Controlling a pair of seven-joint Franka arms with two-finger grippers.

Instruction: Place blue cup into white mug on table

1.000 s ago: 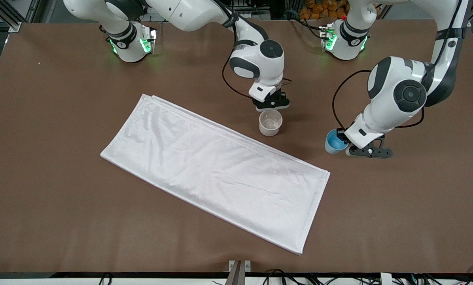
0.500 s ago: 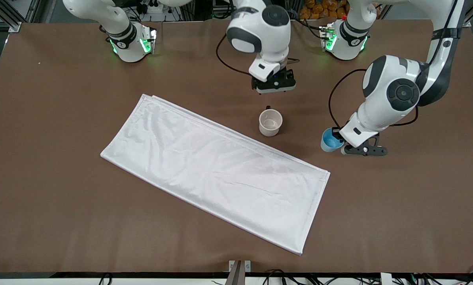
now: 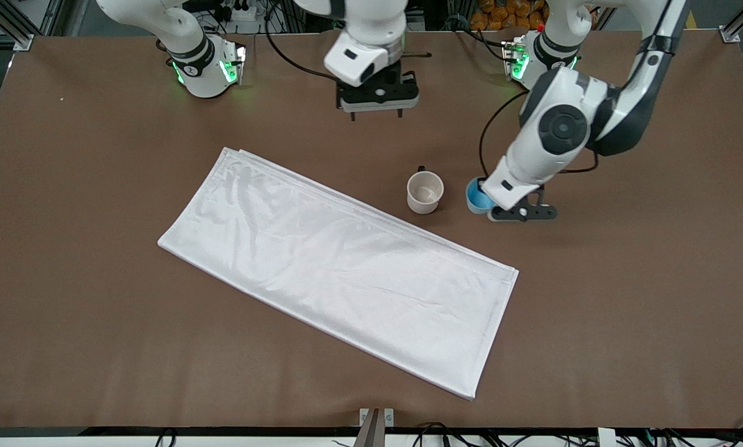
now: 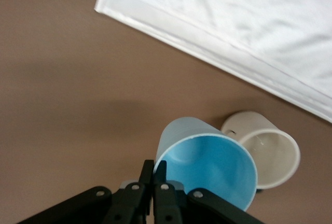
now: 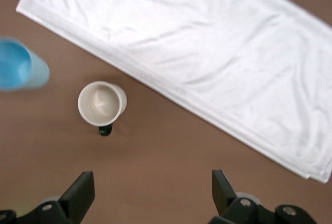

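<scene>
The left tool (image 3: 494, 210) grasps the blue cup (image 3: 476, 196) above the worktop (image 3: 626, 298) beside the white mug (image 3: 425, 192), while the right tool (image 3: 378, 112) hangs released.

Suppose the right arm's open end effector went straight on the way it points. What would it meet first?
Probably bare table. The right end effector points down at brown surface; the white mug lies off its line, though depth is unclear.

left end effector (image 3: 502, 208) gripping blue cup (image 3: 476, 197), beside white mug (image 3: 424, 192)
</scene>
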